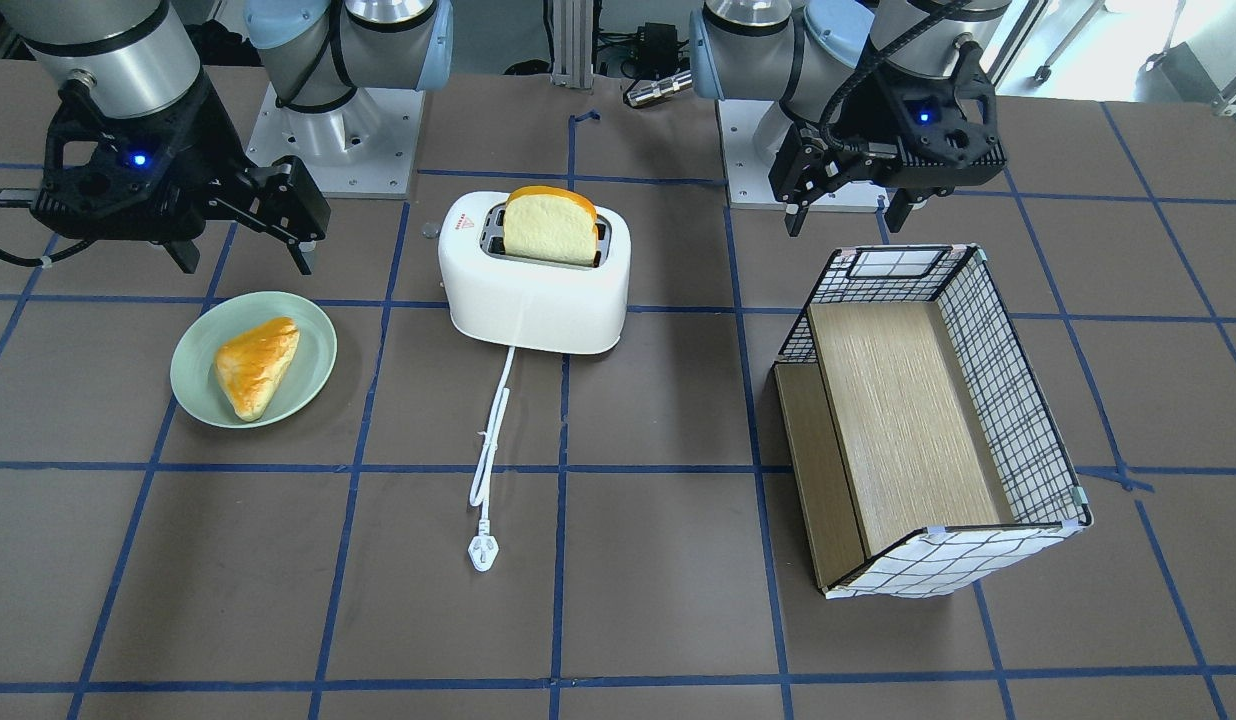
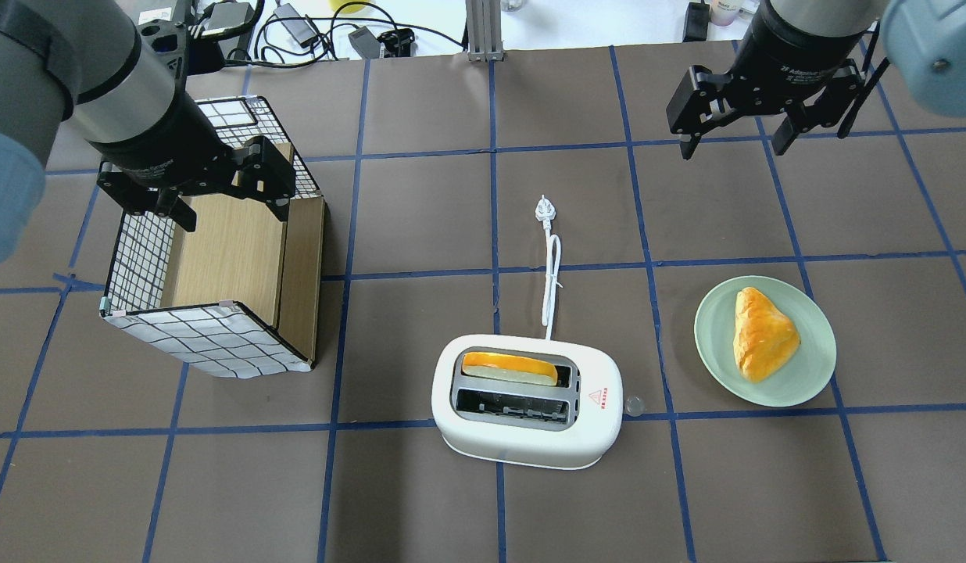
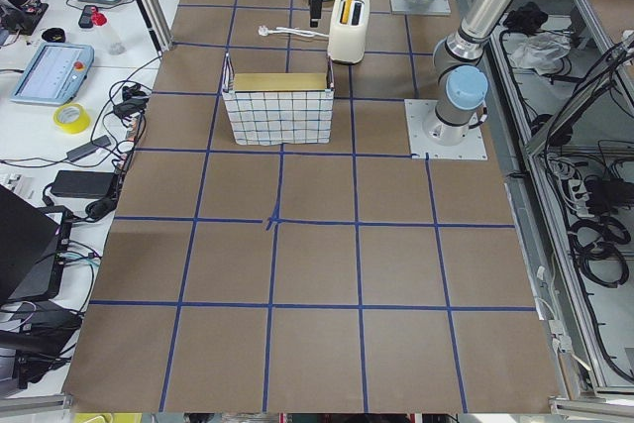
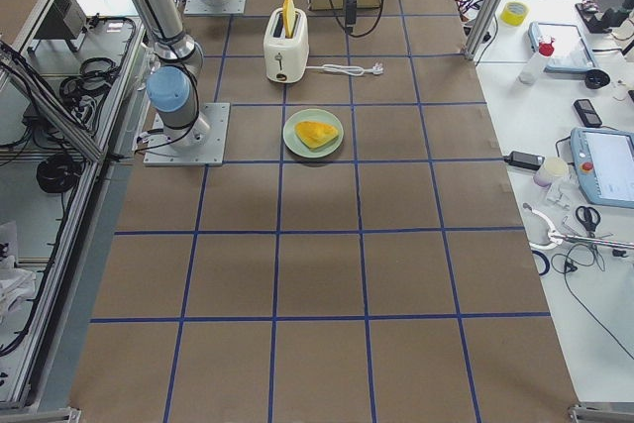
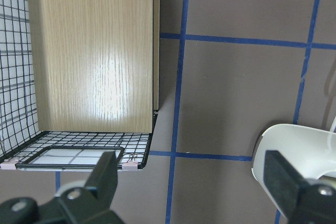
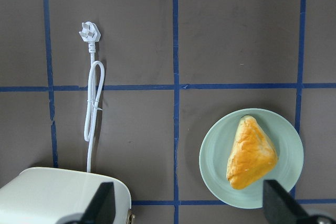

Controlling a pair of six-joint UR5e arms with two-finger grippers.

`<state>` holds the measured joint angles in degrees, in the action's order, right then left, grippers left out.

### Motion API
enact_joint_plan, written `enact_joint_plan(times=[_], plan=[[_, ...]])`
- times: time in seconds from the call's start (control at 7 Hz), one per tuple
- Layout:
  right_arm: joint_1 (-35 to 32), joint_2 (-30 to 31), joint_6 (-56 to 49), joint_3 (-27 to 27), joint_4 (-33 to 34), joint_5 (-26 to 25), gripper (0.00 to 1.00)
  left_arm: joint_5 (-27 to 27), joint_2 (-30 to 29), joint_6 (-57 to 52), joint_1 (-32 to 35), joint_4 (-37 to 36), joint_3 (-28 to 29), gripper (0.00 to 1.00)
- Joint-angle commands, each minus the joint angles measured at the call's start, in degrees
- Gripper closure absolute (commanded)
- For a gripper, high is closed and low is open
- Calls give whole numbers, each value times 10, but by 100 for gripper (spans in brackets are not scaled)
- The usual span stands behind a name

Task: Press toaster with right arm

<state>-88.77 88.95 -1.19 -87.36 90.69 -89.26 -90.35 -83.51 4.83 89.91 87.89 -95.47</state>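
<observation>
The white two-slot toaster (image 1: 533, 290) stands mid-table with a slice of bread (image 1: 550, 225) upright in one slot. It also shows in the overhead view (image 2: 530, 438) with its red label on top. Its white cord and plug (image 2: 542, 208) lie stretched away from it. A small knob (image 2: 634, 405) sticks out at its label end. My right gripper (image 2: 735, 145) is open and empty, hovering high beyond the plate, well apart from the toaster. The right wrist view shows the toaster's corner (image 6: 58, 195) at the lower left. My left gripper (image 2: 231, 211) is open and empty above the box.
A pale green plate (image 2: 713, 344) holding a golden pastry (image 2: 760, 332) sits on the toaster's right, below my right gripper. A grid-patterned box (image 2: 217, 258) with a wooden inside lies on its side at the left. Blue tape lines cross the brown table.
</observation>
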Motion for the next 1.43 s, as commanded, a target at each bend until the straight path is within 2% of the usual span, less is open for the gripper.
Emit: enact_joint_plan(times=[0.0,1.14,1.29], plan=[[0,0,0,0,0,0,0,0,-1,0,0,0,0,0],[0,2,0,0,-3,1,0,0,0,0,0,0,0,0],[0,6,7,-3,-32,1,0,0,0,0,0,0,0,0]])
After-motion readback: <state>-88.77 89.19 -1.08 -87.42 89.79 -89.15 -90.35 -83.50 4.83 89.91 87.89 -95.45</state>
